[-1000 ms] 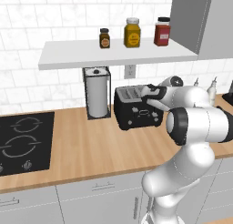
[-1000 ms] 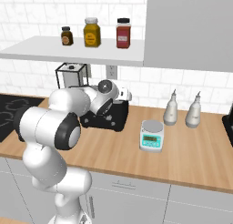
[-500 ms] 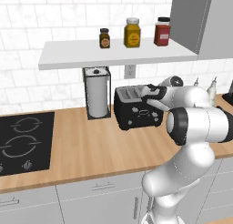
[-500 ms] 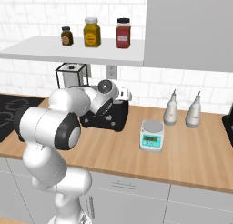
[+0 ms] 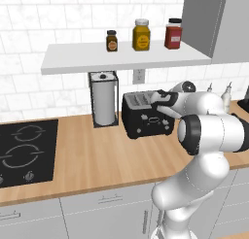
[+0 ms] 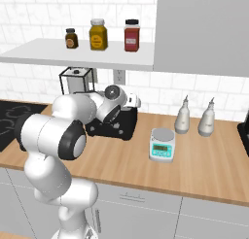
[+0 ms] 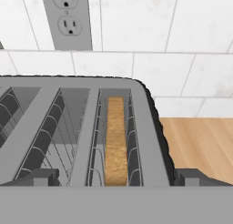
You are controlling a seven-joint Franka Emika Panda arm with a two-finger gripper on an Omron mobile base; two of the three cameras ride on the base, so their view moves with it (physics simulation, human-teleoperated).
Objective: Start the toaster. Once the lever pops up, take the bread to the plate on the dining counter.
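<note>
Bread [image 7: 116, 141] is sitting down inside the toaster's right-hand slot as the hand view frames it, only its tan top edge showing between the wire guides; the slot beside it is holding nothing. Toaster [image 5: 147, 117] is standing on the wood bench [image 5: 82, 160] against the tiled wall, paper-towel roll [image 5: 104, 101] just left of it, outlet [image 7: 66, 19] on the wall behind.

Pincer [image 7: 116, 177] is hanging directly over the toaster top, its two tips straddling the bread slot with the jaws spread apart and nothing between them. Against the views from a second back, arm and toaster are looking the same, so nothing has shifted: the arm is holding station.

My read: either it is waiting out the toasting or about to drop in for the slice. Lever position I cannot tell from these views. The slice is sitting low, so the grab is looking tight.

Green-faced kitchen scale [image 6: 162, 145] and two pale bottles [image 6: 183, 117] are standing well right of the toaster. Three jars [image 5: 141, 35] are on the shelf above.
</note>
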